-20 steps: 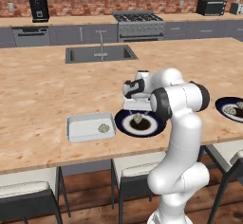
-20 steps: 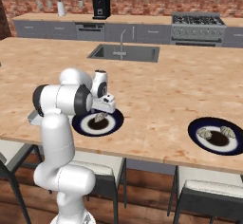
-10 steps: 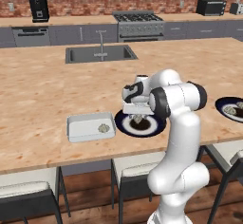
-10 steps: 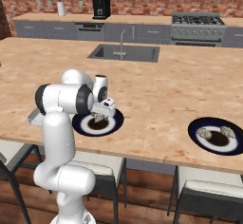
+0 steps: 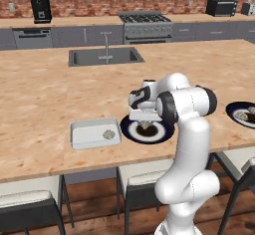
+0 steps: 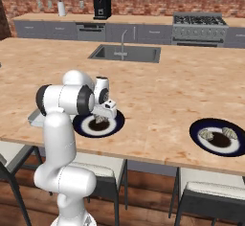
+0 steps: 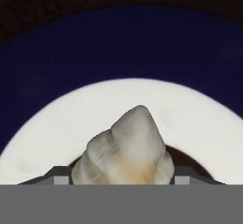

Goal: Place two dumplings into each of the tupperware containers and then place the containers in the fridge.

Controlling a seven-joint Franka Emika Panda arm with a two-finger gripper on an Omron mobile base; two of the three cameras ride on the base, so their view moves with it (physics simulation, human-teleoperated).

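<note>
The bench (image 5: pixel 45 94) is a wide wooden island with a sink (image 5: pixel 104 56) and faucet (image 5: pixel 106 44) set into its far side. A range (image 5: pixel 146 24), coffee maker (image 5: pixel 40 8) and toaster oven (image 5: pixel 221 7) stand along the back wall, well apart from the work area. Stools (image 5: pixel 27 204) are tucked under the near edge of the bench.

The arm (image 5: pixel 187 144) reaches over the near edge, and its body hides part of the near plate (image 5: pixel 130 130) in the left base view. One whitish container (image 5: pixel 94 133) lies just beside that plate on its left, with one dumpling (image 5: pixel 107 135) inside at its right end. A second dark blue plate (image 6: pixel 217 136) lies well apart to the right and carries two dumplings (image 6: pixel 206 134).

The end effector (image 7: pixel 122 180) is lowered onto the near plate's dark centre (image 7: pixel 57 128). A dumpling (image 7: pixel 127 149) stands between its two fingertips (image 7: pixel 60 180), one on each side. Whether the jaws are clenched on this dumpling or merely straddle it cannot be told.
</note>
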